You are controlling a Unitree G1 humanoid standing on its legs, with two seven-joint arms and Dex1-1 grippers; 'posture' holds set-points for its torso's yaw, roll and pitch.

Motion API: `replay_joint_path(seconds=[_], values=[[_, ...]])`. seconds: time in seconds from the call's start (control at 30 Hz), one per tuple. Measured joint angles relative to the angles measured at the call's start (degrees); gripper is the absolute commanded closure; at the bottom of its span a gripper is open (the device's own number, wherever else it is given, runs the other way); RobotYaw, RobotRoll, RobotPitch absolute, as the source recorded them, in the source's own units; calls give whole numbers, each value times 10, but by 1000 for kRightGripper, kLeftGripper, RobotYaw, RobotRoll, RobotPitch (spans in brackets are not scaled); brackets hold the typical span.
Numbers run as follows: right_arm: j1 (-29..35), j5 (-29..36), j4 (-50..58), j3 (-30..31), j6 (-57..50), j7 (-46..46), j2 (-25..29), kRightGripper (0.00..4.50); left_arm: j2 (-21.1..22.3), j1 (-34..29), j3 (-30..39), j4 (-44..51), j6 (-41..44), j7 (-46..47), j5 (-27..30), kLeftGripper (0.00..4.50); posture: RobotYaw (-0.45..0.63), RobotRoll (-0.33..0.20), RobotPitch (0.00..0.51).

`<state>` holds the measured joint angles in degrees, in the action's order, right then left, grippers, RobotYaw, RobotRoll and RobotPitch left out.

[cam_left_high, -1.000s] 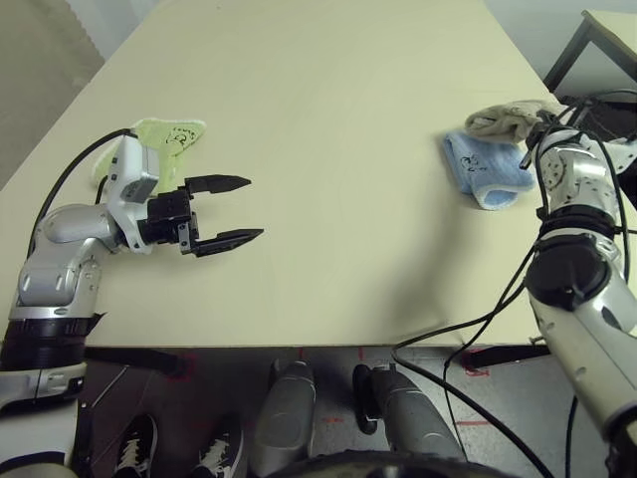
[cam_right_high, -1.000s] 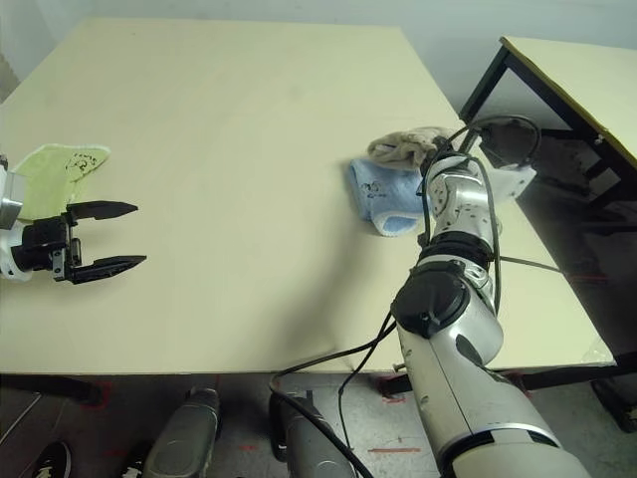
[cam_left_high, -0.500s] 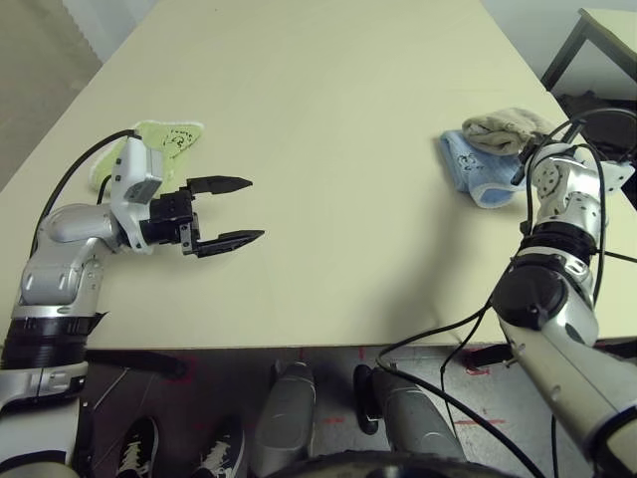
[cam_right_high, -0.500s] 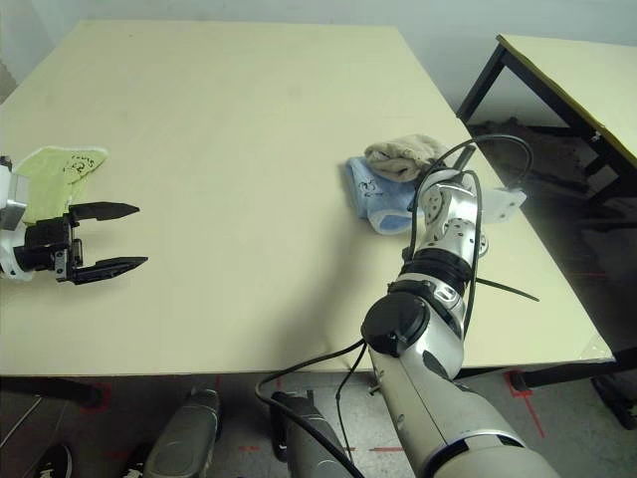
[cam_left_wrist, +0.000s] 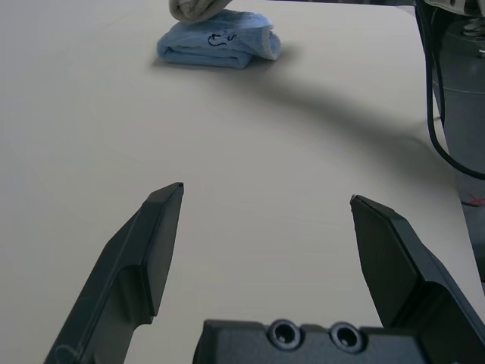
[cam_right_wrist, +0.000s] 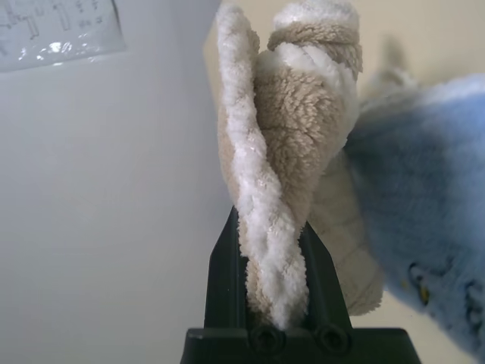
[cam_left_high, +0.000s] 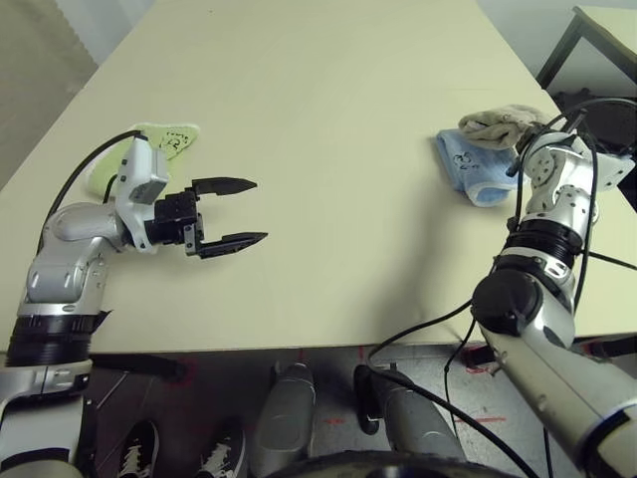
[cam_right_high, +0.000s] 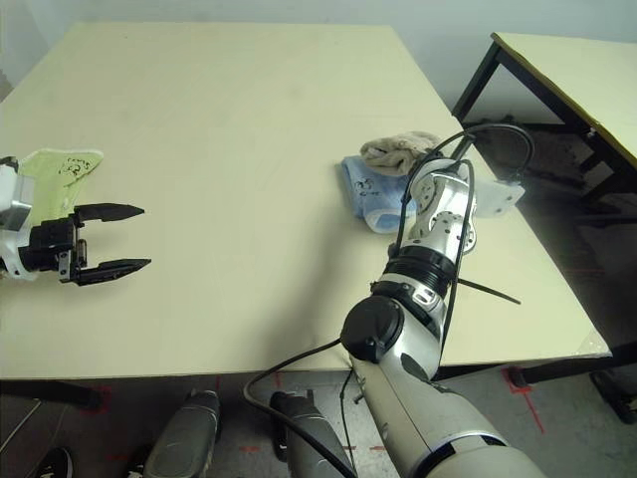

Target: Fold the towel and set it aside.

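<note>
Here, the right gripper (cam_right_wrist: pixel 276 303) is clamped on the bunched beige terry towel (cam_right_wrist: pixel 292 144), which hangs above a folded light-blue towel (cam_left_high: pixel 470 164) at the table's (cam_left_high: pixel 328 129) right edge; the left gripper (cam_left_high: pixel 239 212) gapes empty.

A: What carries everything here?
B: I see a pale yellow table (cam_left_high: pixel 328 119).
A: And directly on it?
B: A lime-green towel (cam_left_high: pixel 149 144) near its left edge; a light-blue towel (cam_left_high: pixel 468 164) toward the right.
</note>
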<state>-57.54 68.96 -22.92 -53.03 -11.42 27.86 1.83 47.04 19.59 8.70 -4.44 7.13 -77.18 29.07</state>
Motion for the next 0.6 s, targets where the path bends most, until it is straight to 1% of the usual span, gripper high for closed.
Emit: replay_joint_path(seconds=[0.17, 0.27, 0.6], values=[[13, 6, 15, 29, -6, -4, -15, 4483, 0, 0, -1, -1, -1, -3, 0, 0, 111, 0, 134], [29, 8, 15, 30, -4, -11, -18, 4483, 0, 0, -1, -1, -2, -3, 0, 0, 115, 0, 135], [47, 6, -2, 31, 4, -28, -14, 4483, 1, 0, -1, -1, -2, -3, 0, 0, 123, 0, 134]])
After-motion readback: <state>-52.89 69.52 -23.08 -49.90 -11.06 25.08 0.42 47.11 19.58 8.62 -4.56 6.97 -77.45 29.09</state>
